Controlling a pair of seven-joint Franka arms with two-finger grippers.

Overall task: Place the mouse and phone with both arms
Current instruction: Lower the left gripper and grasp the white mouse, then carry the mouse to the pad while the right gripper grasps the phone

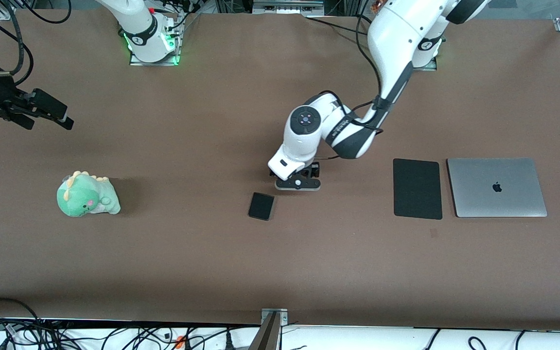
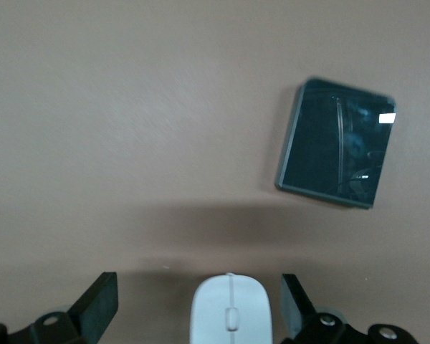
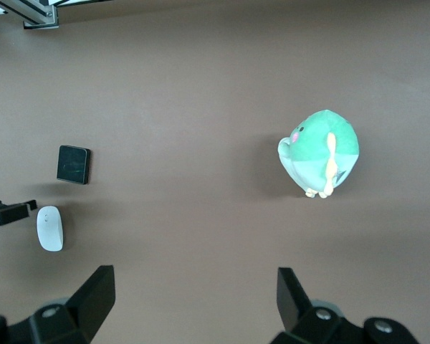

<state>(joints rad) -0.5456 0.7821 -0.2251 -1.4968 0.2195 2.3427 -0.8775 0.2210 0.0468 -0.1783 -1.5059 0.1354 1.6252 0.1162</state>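
Left hand [image 1: 297, 183] low over the worktop [image 1: 280, 262] near its middle, fingers [image 2: 100, 304] spread wide, gripping nothing. The mouse [image 2: 231, 312] lies on the worktop between the two fingers, not touched by either; in the front view the left arm's wrist hides it. In the right wrist view the mouse [image 3: 49, 228] sits just beside the phone [image 3: 74, 164].

Landmark: phone [image 1: 261, 206], flat on the worktop, glossy face up. Relative to the phone:
- mouse: just beside it, slightly farther from the front camera and toward the left arm's end, small gap between them.
- black pad [image 1: 417, 188]: well apart, toward the left arm's end.
- closed silver laptop [image 1: 497, 187]: past the pad on that same end, just beside the pad.
- green plush dinosaur [image 1: 87, 195]: well apart, toward the right arm's end.

Right hand [image 1: 49, 113] waits high over the worktop's right-arm end, farther up than the dinosaur; fingers [image 3: 94, 295] spread, empty.
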